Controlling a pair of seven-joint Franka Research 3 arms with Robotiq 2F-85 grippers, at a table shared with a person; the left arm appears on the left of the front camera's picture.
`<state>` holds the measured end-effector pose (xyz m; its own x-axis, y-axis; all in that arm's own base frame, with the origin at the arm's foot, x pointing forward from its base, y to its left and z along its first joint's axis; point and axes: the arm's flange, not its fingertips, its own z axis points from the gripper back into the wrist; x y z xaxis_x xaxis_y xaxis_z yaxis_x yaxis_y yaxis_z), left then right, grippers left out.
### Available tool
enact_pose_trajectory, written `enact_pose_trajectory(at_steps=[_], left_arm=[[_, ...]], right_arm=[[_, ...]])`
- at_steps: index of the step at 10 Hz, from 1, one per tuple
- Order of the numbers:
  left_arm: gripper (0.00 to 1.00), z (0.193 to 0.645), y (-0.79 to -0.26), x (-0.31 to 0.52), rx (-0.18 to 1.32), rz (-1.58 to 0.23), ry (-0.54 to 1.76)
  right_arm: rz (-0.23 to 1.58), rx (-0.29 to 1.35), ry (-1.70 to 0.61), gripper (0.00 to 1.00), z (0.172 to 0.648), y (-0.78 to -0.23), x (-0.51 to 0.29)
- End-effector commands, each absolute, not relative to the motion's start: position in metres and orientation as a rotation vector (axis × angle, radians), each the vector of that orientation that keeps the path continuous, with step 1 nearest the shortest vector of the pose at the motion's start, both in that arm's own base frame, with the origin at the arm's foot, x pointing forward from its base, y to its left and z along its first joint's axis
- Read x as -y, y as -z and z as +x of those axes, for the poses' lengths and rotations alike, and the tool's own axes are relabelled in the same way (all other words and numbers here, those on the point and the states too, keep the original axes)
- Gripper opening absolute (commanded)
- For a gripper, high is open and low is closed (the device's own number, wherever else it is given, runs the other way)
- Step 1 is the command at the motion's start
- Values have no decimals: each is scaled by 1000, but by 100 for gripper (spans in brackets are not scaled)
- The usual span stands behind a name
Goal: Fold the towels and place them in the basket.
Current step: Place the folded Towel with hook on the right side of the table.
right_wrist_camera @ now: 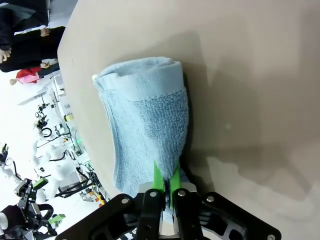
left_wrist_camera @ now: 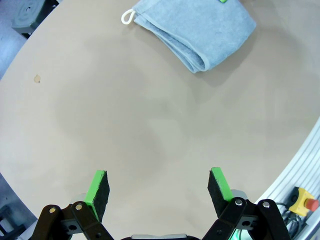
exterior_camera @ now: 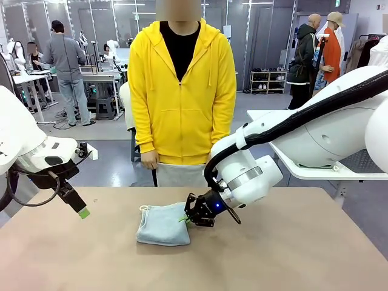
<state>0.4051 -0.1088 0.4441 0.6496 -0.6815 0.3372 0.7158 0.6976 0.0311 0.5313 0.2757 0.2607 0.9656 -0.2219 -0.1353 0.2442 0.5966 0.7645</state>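
A: Where was the light blue towel (exterior_camera: 160, 225)?
B: Folded, lying on the table (exterior_camera: 291, 254) near its middle, with the white loop (exterior_camera: 143, 208) at its 10 o'clock corner.
A: And the right gripper (exterior_camera: 189, 219)?
B: At the towel's 3 o'clock edge, pads pinched together on a fold of terry.
A: The left gripper (left_wrist_camera: 160, 182)?
B: Out at 9 o'clock, well apart from the towel, its 2 fingers spread wide over bare tabletop.

From the left wrist I lose part of the light blue towel (left_wrist_camera: 200, 35) past the picture's top. Its right edge vanishes between the right pincer's (right_wrist_camera: 163, 181) pressed-together fingers, and the bench (exterior_camera: 291, 242) hides the person's (exterior_camera: 182, 103) legs from me.
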Motion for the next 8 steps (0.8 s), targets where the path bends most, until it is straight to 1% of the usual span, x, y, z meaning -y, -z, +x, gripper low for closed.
enact_pose_trajectory(at_steps=[1,4,5,7,8], left_arm=[[100,408,-444,110,335,-94,787],[100,408,-444,110,335,-94,787],[100,408,-444,110,335,-94,787],[100,408,-444,110,335,-94,787],[100,408,-444,110,335,-94,787]], right_arm=[[915,-20,286,0,532,-261,-276],[915,-20,286,0,532,-261,-276],[895,-27,277,5,532,-261,-275],[912,0,201,5,543,-277,-239],[911,-28,157,5,549,-281,-216]])
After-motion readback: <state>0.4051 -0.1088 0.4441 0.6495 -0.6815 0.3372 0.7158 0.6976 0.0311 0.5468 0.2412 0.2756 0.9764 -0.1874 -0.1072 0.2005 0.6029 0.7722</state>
